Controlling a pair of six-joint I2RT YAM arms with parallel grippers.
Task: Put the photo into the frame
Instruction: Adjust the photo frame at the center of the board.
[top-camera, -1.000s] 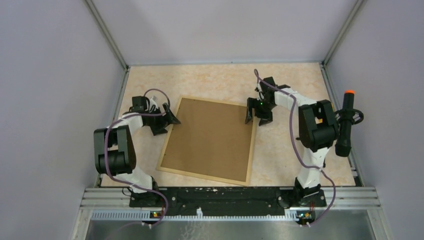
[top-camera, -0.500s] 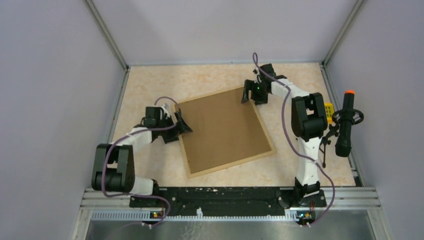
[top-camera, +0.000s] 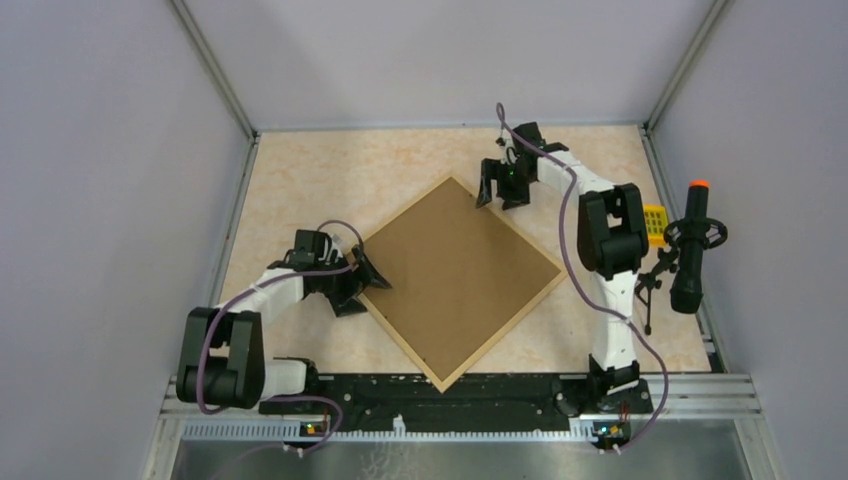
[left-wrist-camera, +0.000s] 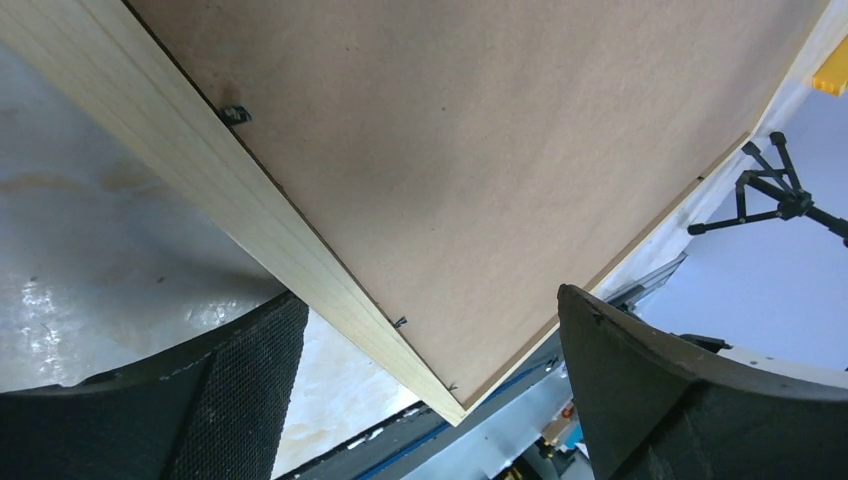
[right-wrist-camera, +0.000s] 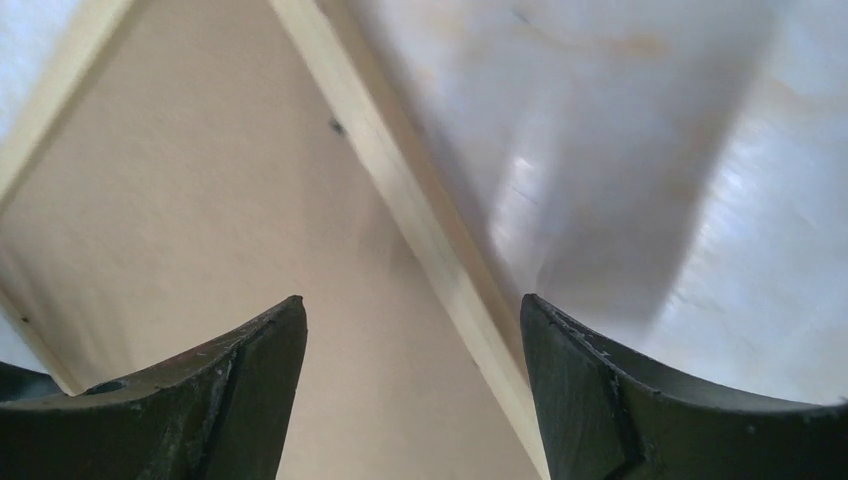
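The frame (top-camera: 503, 330), thin light wood, lies back-up on the table and is turned like a diamond. A brown backing board (top-camera: 460, 275) fills it. The photo is hidden. My left gripper (top-camera: 362, 285) stands open at the frame's left corner. In the left wrist view the moulding (left-wrist-camera: 250, 200) runs between the left gripper's (left-wrist-camera: 430, 300) wide-apart fingers. My right gripper (top-camera: 498, 192) is open at the far corner. There it (right-wrist-camera: 410, 300) straddles the moulding (right-wrist-camera: 400, 180), with the board (right-wrist-camera: 200, 200) beside it.
A black handle with an orange tip (top-camera: 693, 245) stands on a small tripod at the right edge, with a yellow object (top-camera: 655, 222) next to it. Grey walls close in three sides. A metal rail (top-camera: 460, 395) runs along the near edge.
The frame has turned counter-clockwise from nearly square-on to a diamond. My left gripper moved nearer with its corner. The right gripper moved farther away with its corner.
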